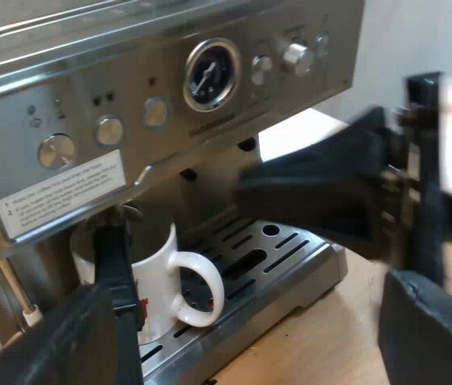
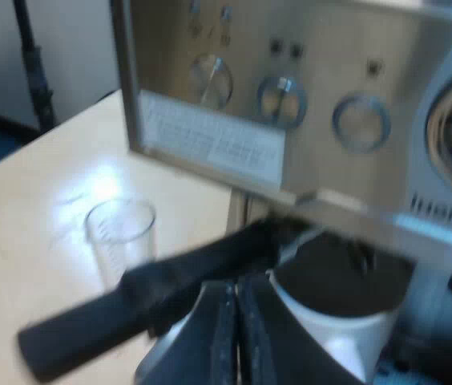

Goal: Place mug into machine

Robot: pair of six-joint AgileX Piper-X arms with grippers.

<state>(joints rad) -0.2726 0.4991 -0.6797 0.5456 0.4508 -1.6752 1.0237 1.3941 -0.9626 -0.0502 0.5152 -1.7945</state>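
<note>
A white mug (image 1: 162,281) stands on the espresso machine's (image 1: 130,72) drip tray (image 1: 290,257), under the locked-in metal holder, with its loop handle free. The holder's dark handle (image 1: 122,273) sticks out in front of the mug. My left gripper (image 1: 242,345) is open, its fingers (image 1: 50,345) wide apart and short of the tray. My right gripper (image 2: 234,289) is shut with nothing in it, held up in front of the machine. In the left wrist view the right gripper (image 1: 306,184) hangs over the tray, apart from the mug.
A clear measuring glass (image 2: 120,233) stands on the wooden table (image 2: 42,200) beside the machine. The machine's front panel (image 2: 290,88) with knobs and a round gauge (image 1: 211,74) overhangs the mug. A dark pole (image 2: 34,64) rises beyond the table's edge.
</note>
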